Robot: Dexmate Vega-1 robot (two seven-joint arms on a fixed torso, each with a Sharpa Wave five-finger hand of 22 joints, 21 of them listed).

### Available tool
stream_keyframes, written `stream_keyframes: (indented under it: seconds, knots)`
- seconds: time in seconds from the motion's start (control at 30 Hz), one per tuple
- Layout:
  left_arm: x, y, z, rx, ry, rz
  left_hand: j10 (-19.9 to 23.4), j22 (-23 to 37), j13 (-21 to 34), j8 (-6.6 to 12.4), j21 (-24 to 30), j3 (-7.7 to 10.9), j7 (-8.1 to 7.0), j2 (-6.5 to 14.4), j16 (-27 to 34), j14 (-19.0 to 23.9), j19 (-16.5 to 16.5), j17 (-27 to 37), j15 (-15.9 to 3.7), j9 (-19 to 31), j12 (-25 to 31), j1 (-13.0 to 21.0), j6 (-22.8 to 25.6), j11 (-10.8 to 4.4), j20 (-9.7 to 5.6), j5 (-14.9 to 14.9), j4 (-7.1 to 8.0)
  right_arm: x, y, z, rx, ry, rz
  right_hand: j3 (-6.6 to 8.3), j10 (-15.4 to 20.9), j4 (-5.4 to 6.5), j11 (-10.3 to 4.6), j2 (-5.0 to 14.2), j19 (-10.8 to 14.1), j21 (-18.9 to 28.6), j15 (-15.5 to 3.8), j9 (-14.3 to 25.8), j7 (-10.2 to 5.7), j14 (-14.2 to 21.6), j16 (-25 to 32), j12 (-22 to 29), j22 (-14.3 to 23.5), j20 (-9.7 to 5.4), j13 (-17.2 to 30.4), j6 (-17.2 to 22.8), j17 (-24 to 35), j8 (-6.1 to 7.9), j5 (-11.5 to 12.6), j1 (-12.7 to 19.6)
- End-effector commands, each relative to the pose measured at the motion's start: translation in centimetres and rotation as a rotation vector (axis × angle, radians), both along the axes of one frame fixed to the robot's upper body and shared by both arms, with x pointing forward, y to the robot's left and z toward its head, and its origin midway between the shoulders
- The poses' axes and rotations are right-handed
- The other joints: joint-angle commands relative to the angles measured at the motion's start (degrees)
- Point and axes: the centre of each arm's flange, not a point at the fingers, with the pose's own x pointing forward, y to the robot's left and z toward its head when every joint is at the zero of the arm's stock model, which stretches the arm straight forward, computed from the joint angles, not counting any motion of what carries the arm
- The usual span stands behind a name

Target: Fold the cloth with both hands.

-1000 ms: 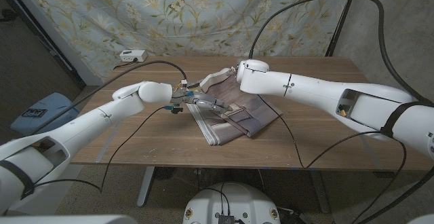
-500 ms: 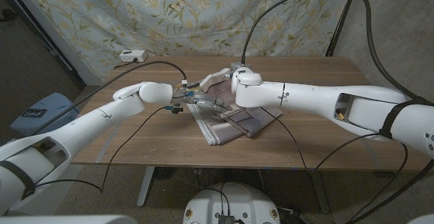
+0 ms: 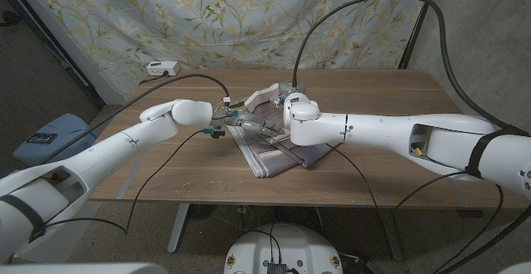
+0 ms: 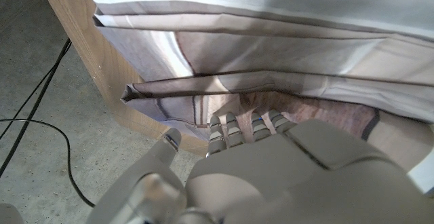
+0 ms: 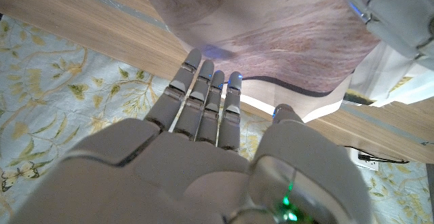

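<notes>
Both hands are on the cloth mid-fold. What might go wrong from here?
The left hand has only its fingertips on a loose fold of the cloth, so that layer may slip or bunch. The right hand reaches over the raised flap with fingers apart; it may push it rather than catch it. The arms sit close together and might bump.

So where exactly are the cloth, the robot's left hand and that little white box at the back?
cloth [image 3: 267, 159], head view, on its folded striped front part.
left hand [image 3: 241, 125], head view, on the fingers at the cloth's edge.
white box [image 3: 162, 68], head view, on its top face.
</notes>
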Motion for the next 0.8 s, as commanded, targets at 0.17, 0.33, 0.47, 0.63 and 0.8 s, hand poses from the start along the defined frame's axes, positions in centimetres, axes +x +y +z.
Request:
stream_keyframes:
  seconds: [0.17,0.33,0.47,0.63,0.8]
  knots:
    - [0.2,-0.3,0.2,0.01,0.012,0.005,0.43,0.06,0.11,-0.14,-0.24,0.15,-0.11,0.11,-0.11,0.05,-0.39,0.28,0.39,0.21,-0.2,0.7,0.27,0.05,0.01,-0.27,-0.52,0.9,-1.0,-1.2,-0.022,-0.016,0.032,-0.2,0.31,1.38,-0.22,0.18,-0.27,-0.37,0.06,-0.28,-0.42,-0.66,0.32,-0.97,0.09,-0.51,-0.85,0.35,-0.59,-0.5,0.5,-2.09]
    - [0.3,-0.5,0.3,0.011,0.015,0.005,0.44,0.06,0.11,-0.14,-0.28,0.18,-0.11,0.1,-0.08,0.13,-0.4,0.28,0.4,0.21,-0.22,0.73,0.28,0.09,0.06,-0.28,-0.58,1.3,-1.4,-1.5,-0.015,-0.012,0.04,-0.31,0.74,1.82,-0.23,0.26,-0.32,-0.45,-0.08,-0.45,-0.45,-0.84,0.37,-1.27,0.07,-0.63,-1.33,0.68,-0.98,-0.51,0.59,-2.91]
    - [0.3,-0.6,0.4,0.013,0.016,0.006,0.48,0.06,0.11,-0.13,-0.3,0.2,-0.16,0.1,-0.08,0.15,-0.38,0.28,0.43,0.21,-0.22,0.75,0.3,0.09,0.07,-0.28,-0.62,1.7,-1.7,-1.8,-0.008,-0.005,0.052,-0.35,1.01,2.02,-0.22,0.25,-0.27,-0.46,-0.14,-0.56,-0.46,-0.77,0.45,-1.44,0.06,-0.68,-1.61,0.98,-1.23,-0.47,0.64,-3.33]
    - [0.3,-0.6,0.3,0.011,0.02,0.011,0.49,0.06,0.11,-0.12,-0.31,0.22,-0.16,0.1,-0.09,0.16,-0.33,0.29,0.41,0.21,-0.24,0.77,0.34,0.05,0.16,-0.29,-0.67,2.1,-2.1,-2.2,0.007,0.006,0.066,-0.41,1.69,2.21,-0.15,0.12,-0.15,-0.49,-0.49,-0.72,-0.51,-0.4,0.65,-1.65,0.02,-0.76,-2.08,1.2,-1.68,-0.53,0.7,-3.91]
    - [0.1,-0.5,0.2,0.012,0.021,0.016,0.54,0.06,0.11,-0.1,-0.31,0.24,-0.17,0.1,-0.09,0.18,-0.28,0.29,0.43,0.21,-0.25,0.78,0.38,0.05,0.14,-0.29,-0.71,2.6,-2.4,-2.7,0.035,0.022,0.076,-0.42,2.27,2.29,-0.05,0.0,0.08,-0.47,-0.63,-0.86,-0.65,-0.16,0.76,-1.84,0.0,-0.85,-2.49,1.54,-2.11,-0.52,0.77,-4.31]
